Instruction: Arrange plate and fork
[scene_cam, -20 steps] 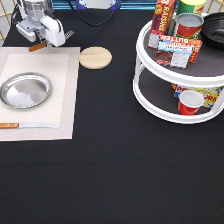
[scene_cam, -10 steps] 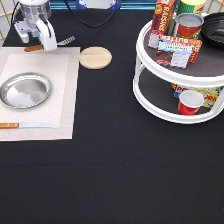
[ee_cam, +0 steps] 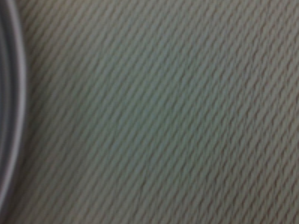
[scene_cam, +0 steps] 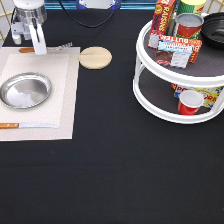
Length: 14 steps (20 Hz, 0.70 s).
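Plate (scene_cam: 25, 90) rests on the placemat (scene_cam: 55, 70) at the bench's left edge; fork (scene_cam: 55, 48) is held above the mat's far edge in the gripper (scene_cam: 37, 47). Ideally keep the grip steady.

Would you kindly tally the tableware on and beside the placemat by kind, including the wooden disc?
Plates: 1, the plate
Forks: 1, the fork, at the gripper
Knives: 1, the knife
Wooden discs: 1, the coaster
Total: 4
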Motion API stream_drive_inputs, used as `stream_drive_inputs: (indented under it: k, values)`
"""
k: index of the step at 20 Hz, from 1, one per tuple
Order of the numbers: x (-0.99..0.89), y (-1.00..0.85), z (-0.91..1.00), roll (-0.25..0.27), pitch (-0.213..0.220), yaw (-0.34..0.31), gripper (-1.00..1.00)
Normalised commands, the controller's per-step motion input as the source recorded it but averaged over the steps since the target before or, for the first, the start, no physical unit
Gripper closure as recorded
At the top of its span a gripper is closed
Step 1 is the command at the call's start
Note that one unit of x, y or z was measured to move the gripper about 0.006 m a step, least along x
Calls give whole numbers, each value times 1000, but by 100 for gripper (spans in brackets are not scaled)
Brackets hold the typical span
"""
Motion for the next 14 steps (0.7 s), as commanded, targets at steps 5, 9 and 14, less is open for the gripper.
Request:
stream_drive_inputs:
  k: [5,9,14]
  values:
    - [0,-357,-79,0,-23,-226,100]
    - [212,-101,-16,0,-20,-274,100]
    - [313,-99,-10,0,0,-252,100]
